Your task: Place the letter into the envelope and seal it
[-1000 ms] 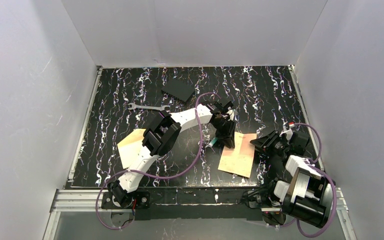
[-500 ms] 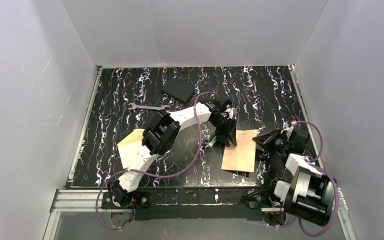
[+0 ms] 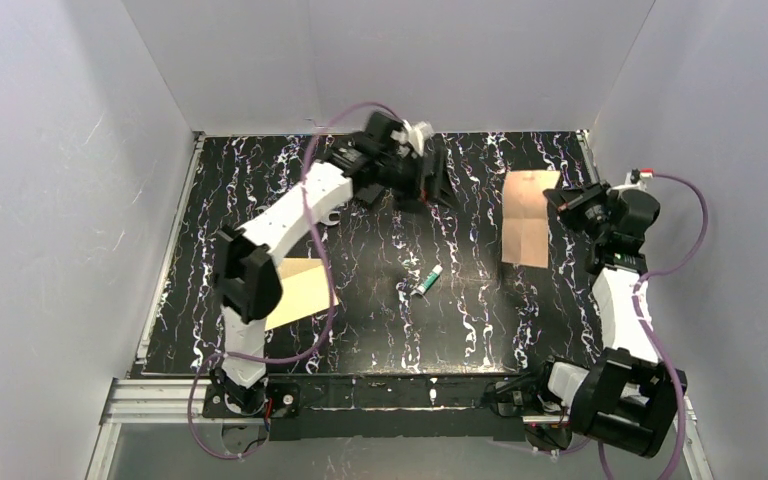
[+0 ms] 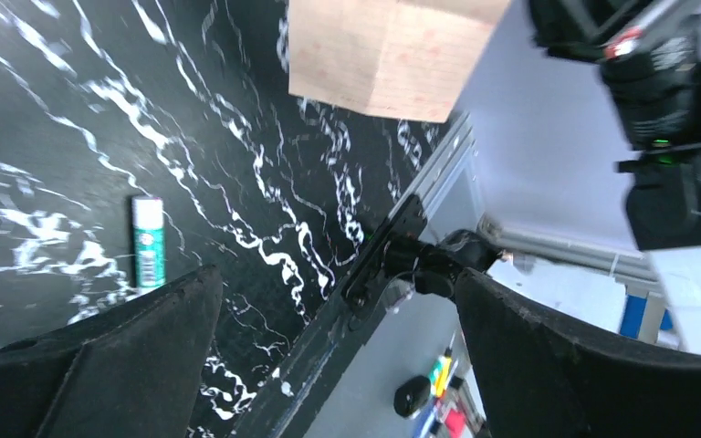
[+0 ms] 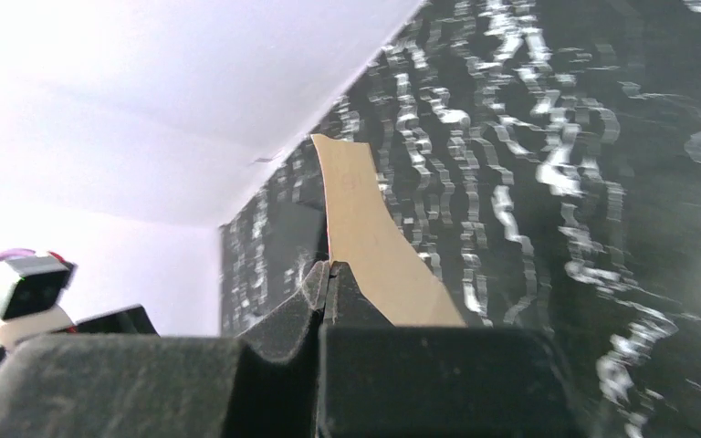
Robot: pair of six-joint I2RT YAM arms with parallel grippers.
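My right gripper [image 3: 563, 203] is shut on the right edge of the letter [image 3: 525, 218], a plain tan sheet held up above the table's right side. In the right wrist view the closed fingertips [image 5: 329, 271] pinch the letter [image 5: 370, 233], which curves away from them. My left gripper [image 3: 434, 178] is raised high at the back middle, open and empty. Its view shows the wide-apart fingers [image 4: 119, 356], the letter [image 4: 388, 55] and a glue stick [image 4: 148, 242]. The envelope [image 3: 300, 292] lies flat at the left, partly behind the left arm.
A green-and-white glue stick [image 3: 423, 284] lies at the middle of the black marbled table [image 3: 460, 330]. White walls close in the left, back and right sides. The left arm's elbow [image 3: 248, 280] overhangs the envelope's left part.
My left gripper let go of the letter, opened wide and swung up toward the back. My right gripper closed on the letter and lifted it to the back right.
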